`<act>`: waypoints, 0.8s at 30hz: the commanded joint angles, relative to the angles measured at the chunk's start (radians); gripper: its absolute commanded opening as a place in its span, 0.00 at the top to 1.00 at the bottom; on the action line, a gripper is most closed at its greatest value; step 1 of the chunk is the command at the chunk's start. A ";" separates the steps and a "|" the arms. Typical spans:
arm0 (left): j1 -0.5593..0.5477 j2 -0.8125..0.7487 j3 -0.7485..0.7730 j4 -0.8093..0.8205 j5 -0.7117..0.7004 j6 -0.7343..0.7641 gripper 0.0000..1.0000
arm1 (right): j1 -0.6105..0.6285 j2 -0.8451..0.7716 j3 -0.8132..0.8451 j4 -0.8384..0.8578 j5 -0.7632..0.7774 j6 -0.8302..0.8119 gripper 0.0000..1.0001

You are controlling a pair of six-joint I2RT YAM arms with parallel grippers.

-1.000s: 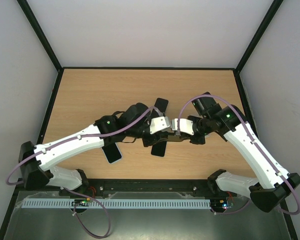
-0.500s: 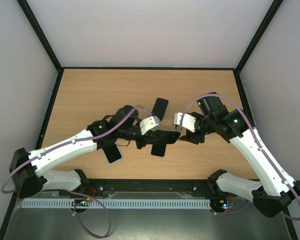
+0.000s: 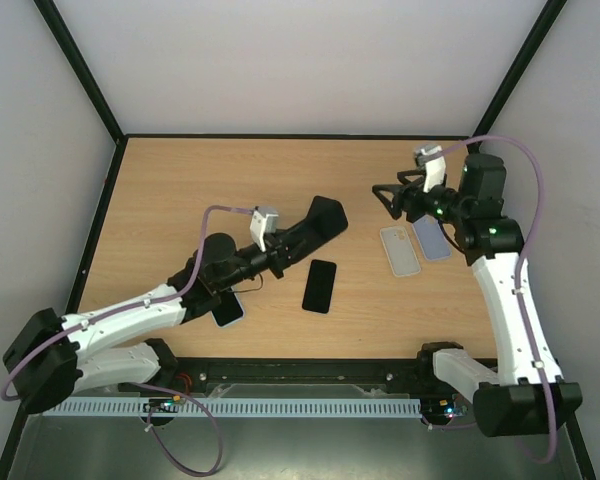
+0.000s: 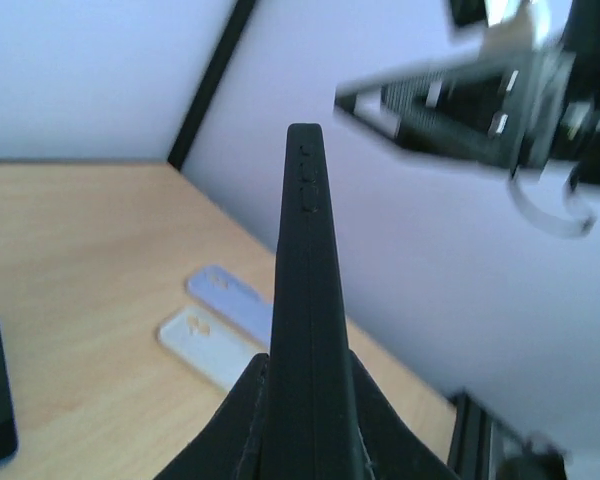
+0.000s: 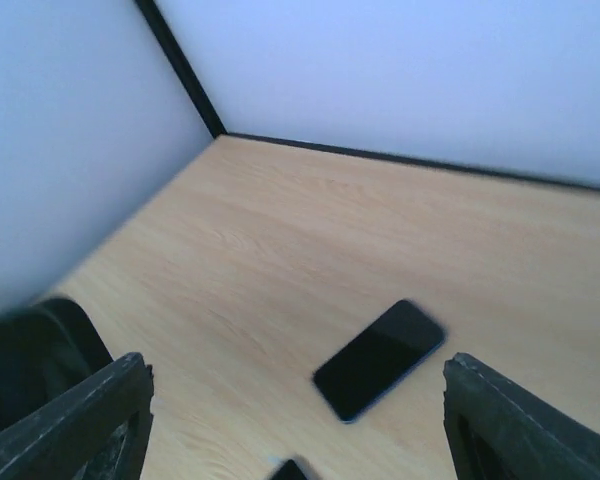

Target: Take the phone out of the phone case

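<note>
Left claw (image 4: 308,400) pinches the phone case (image 4: 305,250) edge-up; right claw (image 3: 392,197) hangs spread by the far-right corner of the bench (image 3: 180,190). Extraction looks pending: right claw must grip the phone.

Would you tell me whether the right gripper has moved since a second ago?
Yes. The right gripper has pulled away from the flat-lying black phone, toward the table's far right corner.

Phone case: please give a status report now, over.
Left gripper shut on black case, held edge-up in the air. Right gripper open, empty. Phone inside or not: cannot tell. Black phone lies flat below, not blocking.
</note>
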 commanded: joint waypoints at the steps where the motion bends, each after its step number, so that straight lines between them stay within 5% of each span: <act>1: -0.006 0.053 0.013 0.484 -0.176 -0.158 0.89 | -0.057 -0.057 -0.227 0.563 -0.268 0.585 0.23; 5: -0.014 0.160 0.036 0.673 -0.183 -0.219 0.89 | -0.056 -0.092 -0.406 0.907 -0.349 0.874 0.20; 12: -0.032 0.357 0.117 0.914 -0.144 -0.366 0.89 | -0.032 -0.107 -0.495 1.162 -0.385 1.041 0.16; 18: -0.052 0.479 0.194 1.005 -0.125 -0.461 0.89 | 0.004 -0.112 -0.528 1.226 -0.353 1.118 0.21; 24: -0.065 0.549 0.236 1.037 -0.110 -0.517 0.89 | 0.009 -0.116 -0.536 1.269 -0.321 1.178 0.36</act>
